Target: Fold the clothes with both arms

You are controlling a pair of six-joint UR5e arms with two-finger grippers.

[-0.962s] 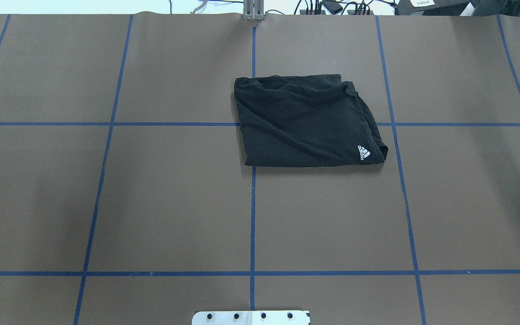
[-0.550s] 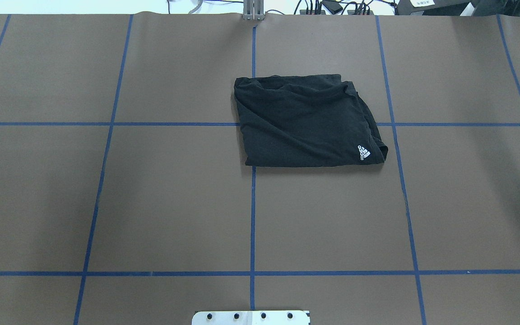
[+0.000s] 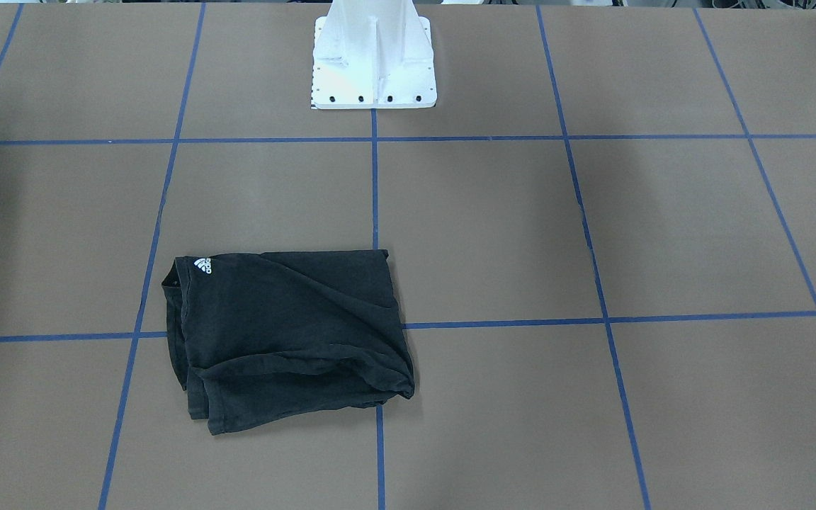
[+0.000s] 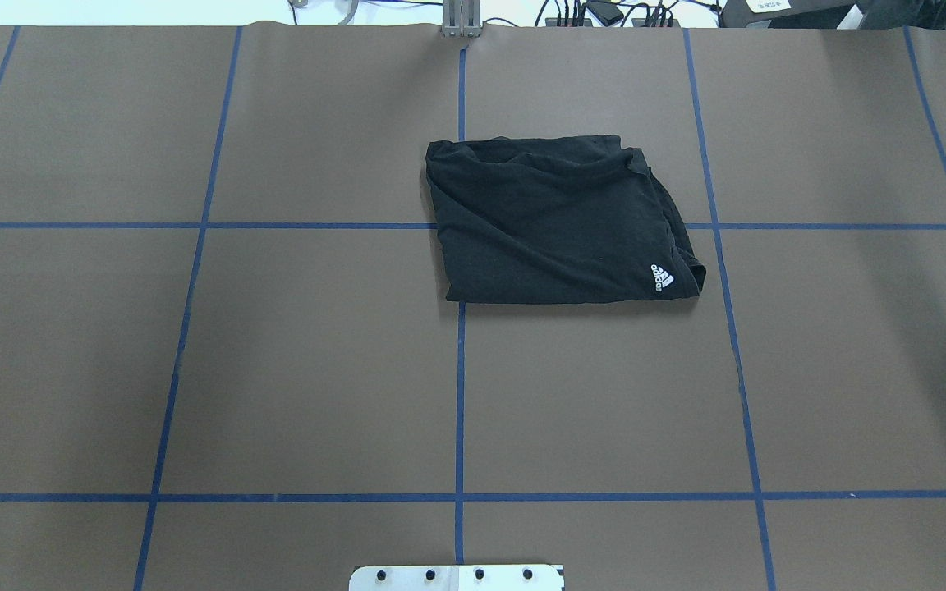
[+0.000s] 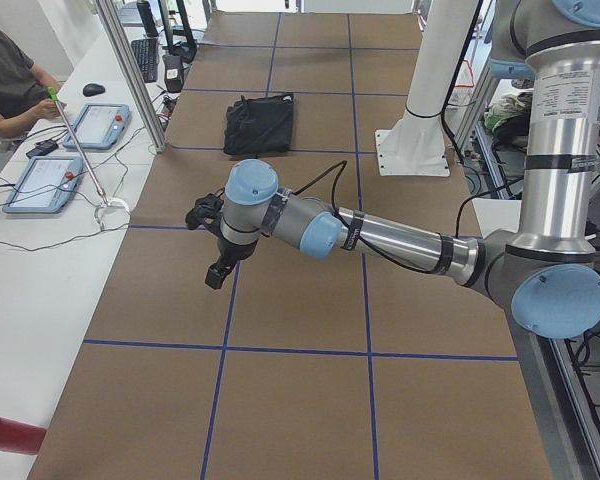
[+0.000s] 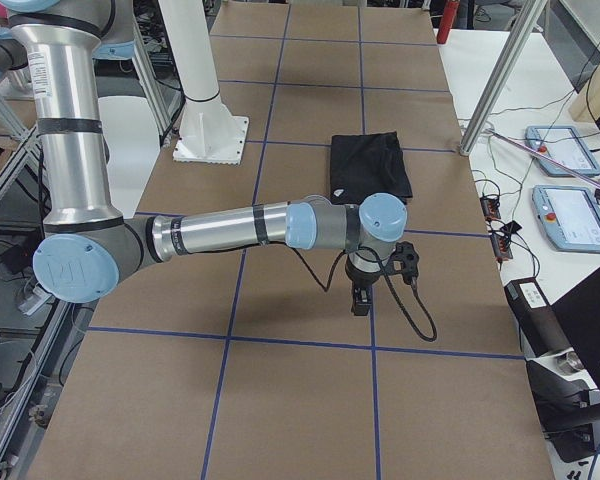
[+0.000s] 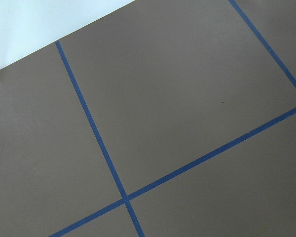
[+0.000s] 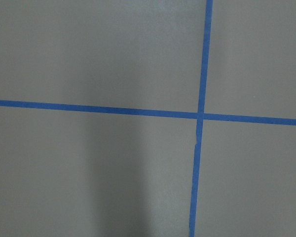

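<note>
One garment, fold count uncertain: black short-sleeved cloth T-shirt (image 4: 555, 222), lying as a compact rough rectangle on brown paper-covered table (image 4: 317, 369) w/ blue tape grid (image 4: 460, 394). Posn: far half of table in overhead view, just right of centre tape line, straddling a cross line, i.e. robot's right side. Small white striped logo (image 4: 662, 279) faced up at near right corner. Layers not flush at right edge; creases across top.

Change vs. overhead pics 1 s and 0.5 s prior: none in garment. Outline, creases and logo posn were identical. No arm over it then or at this moment. Judged: folding prob. complete or nearly so, arms standing clear; only tidying of the ragged right edge could remain.

Two arms, grey-and-silver, jointed, light-blue caps.
- Left arm (image 5: 380, 235): upright column at base, forearm stretched roughly level over table, wrist bent down. Black two-finger left gripper (image 5: 217, 272) hung above bare paper near a tape line, well apart from shirt.
- Right arm (image 6: 220, 230): mirror pose. Right gripper (image 6: 360, 298) pointed down over paper, shirt beyond it.

Right wrist cam showed paper and tape only; left also showed a white surface and a bit of a red object. Jaw state, both: cannot tell, as they showed in side views only.

Also: white mounting pedestal (image 3: 372, 57).
</note>
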